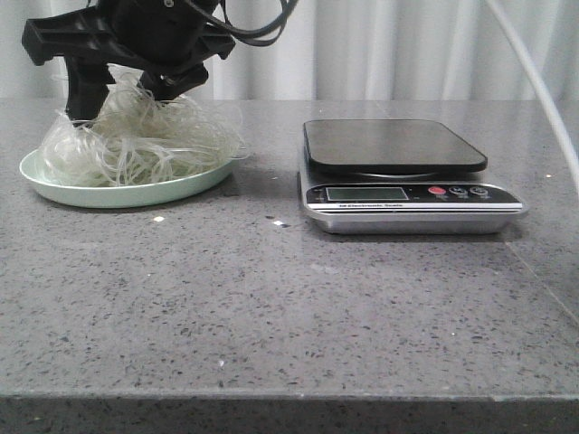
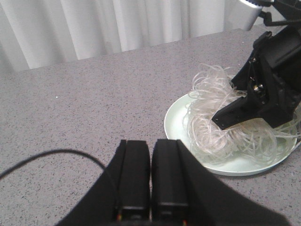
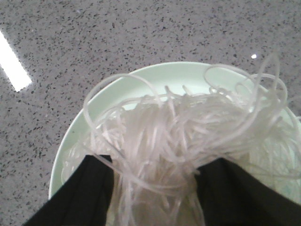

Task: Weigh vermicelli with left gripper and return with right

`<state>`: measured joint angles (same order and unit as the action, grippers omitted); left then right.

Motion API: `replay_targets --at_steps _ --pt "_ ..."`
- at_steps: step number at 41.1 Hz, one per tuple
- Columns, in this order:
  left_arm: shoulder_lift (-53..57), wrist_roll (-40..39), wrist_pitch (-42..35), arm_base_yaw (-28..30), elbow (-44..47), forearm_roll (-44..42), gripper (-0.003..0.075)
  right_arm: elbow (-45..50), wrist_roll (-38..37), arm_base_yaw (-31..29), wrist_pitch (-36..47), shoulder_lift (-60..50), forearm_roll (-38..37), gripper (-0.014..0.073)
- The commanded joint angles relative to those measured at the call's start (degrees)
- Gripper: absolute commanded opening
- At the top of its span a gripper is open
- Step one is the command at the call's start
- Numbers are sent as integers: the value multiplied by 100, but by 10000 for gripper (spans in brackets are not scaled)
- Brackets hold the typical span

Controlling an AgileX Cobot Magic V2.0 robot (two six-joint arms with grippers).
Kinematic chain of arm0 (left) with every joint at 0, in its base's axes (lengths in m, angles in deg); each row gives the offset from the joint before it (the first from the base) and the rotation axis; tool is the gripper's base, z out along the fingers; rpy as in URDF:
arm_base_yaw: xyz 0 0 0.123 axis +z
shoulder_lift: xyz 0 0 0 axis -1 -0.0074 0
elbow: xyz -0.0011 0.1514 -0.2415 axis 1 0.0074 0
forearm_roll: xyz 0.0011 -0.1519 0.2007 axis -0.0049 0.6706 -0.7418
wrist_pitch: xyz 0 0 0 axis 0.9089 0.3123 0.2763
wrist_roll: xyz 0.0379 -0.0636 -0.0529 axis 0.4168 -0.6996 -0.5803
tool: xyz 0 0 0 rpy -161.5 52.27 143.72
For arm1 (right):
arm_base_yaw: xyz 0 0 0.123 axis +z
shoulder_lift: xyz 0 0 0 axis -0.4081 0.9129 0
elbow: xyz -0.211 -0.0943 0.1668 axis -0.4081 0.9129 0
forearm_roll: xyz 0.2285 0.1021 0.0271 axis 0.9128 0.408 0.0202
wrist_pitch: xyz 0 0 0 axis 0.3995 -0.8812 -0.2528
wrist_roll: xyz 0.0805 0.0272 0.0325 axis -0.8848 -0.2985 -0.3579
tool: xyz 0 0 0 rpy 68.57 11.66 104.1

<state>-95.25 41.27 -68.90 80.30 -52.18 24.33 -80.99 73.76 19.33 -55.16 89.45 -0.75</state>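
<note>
The vermicelli (image 1: 136,136), a fluffy ball of whitish strands, lies on the pale green plate (image 1: 118,197) at the table's far left. My right gripper (image 1: 127,99) reaches down into it, its jaws wide apart with strands between them. In the right wrist view the fingers (image 3: 89,188) flank the vermicelli (image 3: 178,127) above the plate (image 3: 141,75). My left gripper (image 2: 151,143) is shut and empty, low over bare table beside the plate (image 2: 175,127). The left wrist view also shows the right gripper (image 2: 225,117) in the vermicelli (image 2: 211,127). The left gripper is out of the front view.
A digital kitchen scale (image 1: 393,145) with a dark platform stands bare at the right of the plate. White curtains hang behind the table. A thin black cable (image 2: 51,155) loops over the table by my left gripper.
</note>
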Motion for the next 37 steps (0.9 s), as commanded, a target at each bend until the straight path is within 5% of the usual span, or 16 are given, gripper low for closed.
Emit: replay_targets --at_steps 1,32,37 --pt "-14 -34 -390 -2 -154 79 137 -209 54 -13 253 -483 55 512" --pt "-14 -34 -412 -2 -154 79 137 -209 49 -806 -448 -1731 34 503" --pt "-14 -34 -412 -2 -154 79 137 -209 49 -993 -522 -1872 46 397"
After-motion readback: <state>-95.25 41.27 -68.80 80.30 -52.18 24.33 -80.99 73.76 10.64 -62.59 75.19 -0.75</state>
